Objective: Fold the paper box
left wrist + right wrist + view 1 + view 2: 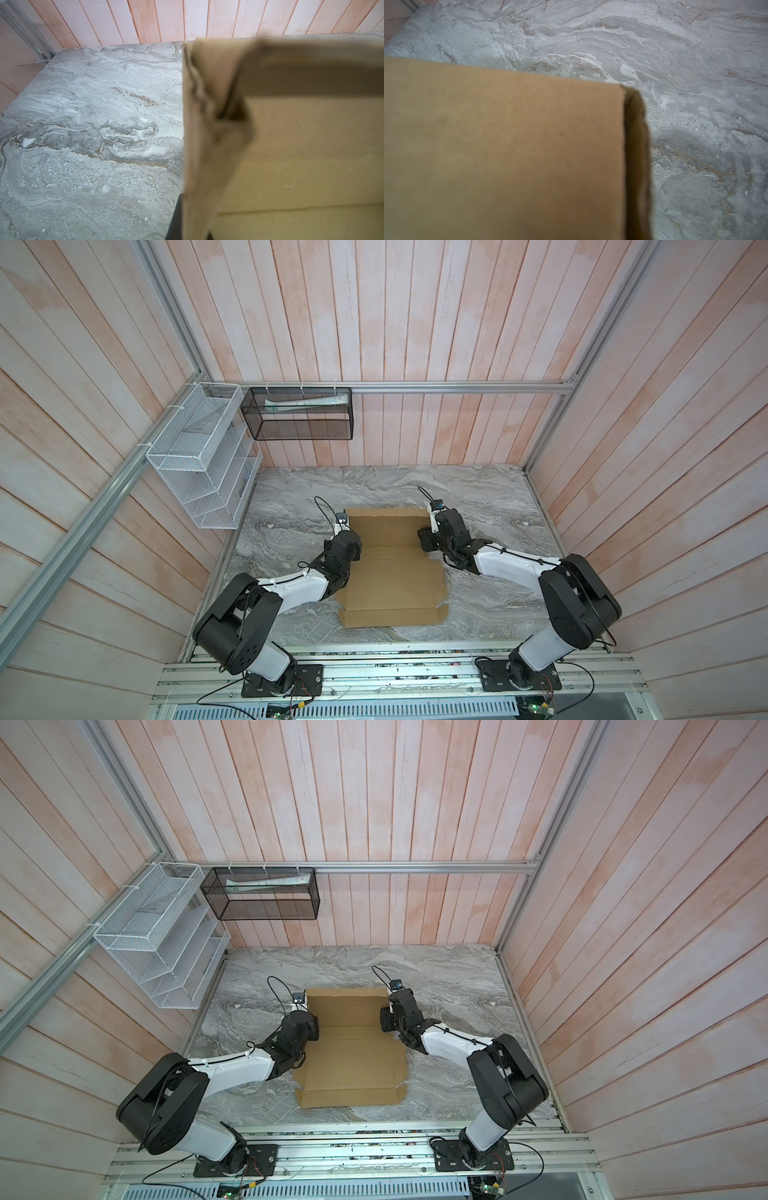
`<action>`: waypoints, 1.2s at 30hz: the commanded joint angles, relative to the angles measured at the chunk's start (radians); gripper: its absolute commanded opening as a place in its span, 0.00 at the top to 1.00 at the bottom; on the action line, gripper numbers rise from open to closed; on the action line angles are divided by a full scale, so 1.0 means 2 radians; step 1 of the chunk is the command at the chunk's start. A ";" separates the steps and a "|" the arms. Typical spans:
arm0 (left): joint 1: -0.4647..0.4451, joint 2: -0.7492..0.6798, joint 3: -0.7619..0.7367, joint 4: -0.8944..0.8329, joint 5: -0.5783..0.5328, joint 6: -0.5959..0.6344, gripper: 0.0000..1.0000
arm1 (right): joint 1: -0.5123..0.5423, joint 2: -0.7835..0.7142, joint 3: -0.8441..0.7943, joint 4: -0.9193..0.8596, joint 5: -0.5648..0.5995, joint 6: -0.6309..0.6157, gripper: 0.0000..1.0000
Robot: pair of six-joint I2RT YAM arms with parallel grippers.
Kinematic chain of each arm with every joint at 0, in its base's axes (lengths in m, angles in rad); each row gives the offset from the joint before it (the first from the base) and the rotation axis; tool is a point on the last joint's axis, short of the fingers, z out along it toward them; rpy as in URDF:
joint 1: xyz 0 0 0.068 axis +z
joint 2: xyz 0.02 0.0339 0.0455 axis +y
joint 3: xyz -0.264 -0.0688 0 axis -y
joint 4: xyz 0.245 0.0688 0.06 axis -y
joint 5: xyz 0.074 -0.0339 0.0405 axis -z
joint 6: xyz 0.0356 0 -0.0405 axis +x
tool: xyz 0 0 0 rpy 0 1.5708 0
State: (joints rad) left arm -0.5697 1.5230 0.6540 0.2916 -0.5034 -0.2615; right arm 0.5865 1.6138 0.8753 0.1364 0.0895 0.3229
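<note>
Paper box [395, 572] | tan creased cardboard, rectangular | edges apparently raised

Tan, unprinted cardboard box [395, 572], half folded. Lies mid-table [490, 497]. Far half stands as a shallow tray, side walls raised; near half lies flat, creased, front flap and corner tabs spread.

Marble table [374, 489] bare at upper centre and lower right, paper box [390, 568] blocking the middle, left arm [291, 589] and right arm [511, 568] hemming its sides, wire rack [195, 472] jutting in at upper left.
</note>
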 commanded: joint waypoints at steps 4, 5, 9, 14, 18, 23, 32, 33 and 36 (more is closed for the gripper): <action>0.011 0.015 0.043 -0.066 0.023 -0.018 1.00 | 0.003 -0.015 0.026 -0.042 -0.019 0.013 0.51; 0.012 0.016 0.048 -0.074 0.025 -0.019 1.00 | 0.003 -0.017 0.027 -0.045 -0.019 0.017 0.51; 0.020 0.024 0.068 -0.106 0.031 -0.016 1.00 | 0.003 -0.022 0.040 -0.067 -0.018 0.021 0.48; 0.029 0.029 0.077 -0.122 0.044 -0.013 1.00 | 0.003 -0.021 0.057 -0.088 -0.017 0.022 0.44; 0.033 0.036 0.087 -0.135 0.052 -0.013 1.00 | -0.002 -0.014 0.061 -0.091 -0.003 0.029 0.41; 0.040 0.053 0.107 -0.155 0.068 -0.010 1.00 | -0.014 0.000 0.083 -0.107 -0.006 0.034 0.39; 0.054 0.088 0.150 -0.195 0.104 0.010 1.00 | -0.020 0.020 0.126 -0.143 -0.006 0.018 0.38; 0.055 0.092 0.155 -0.200 0.107 0.013 1.00 | -0.020 0.018 0.128 -0.146 -0.004 0.017 0.38; 0.058 0.103 0.167 -0.216 0.115 0.019 1.00 | -0.021 0.006 0.121 -0.145 0.001 0.016 0.38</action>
State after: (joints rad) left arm -0.4603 1.6985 0.9604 -0.0738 -0.3119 -0.2539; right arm 0.5480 1.6363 1.1057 -0.1123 0.0708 0.3660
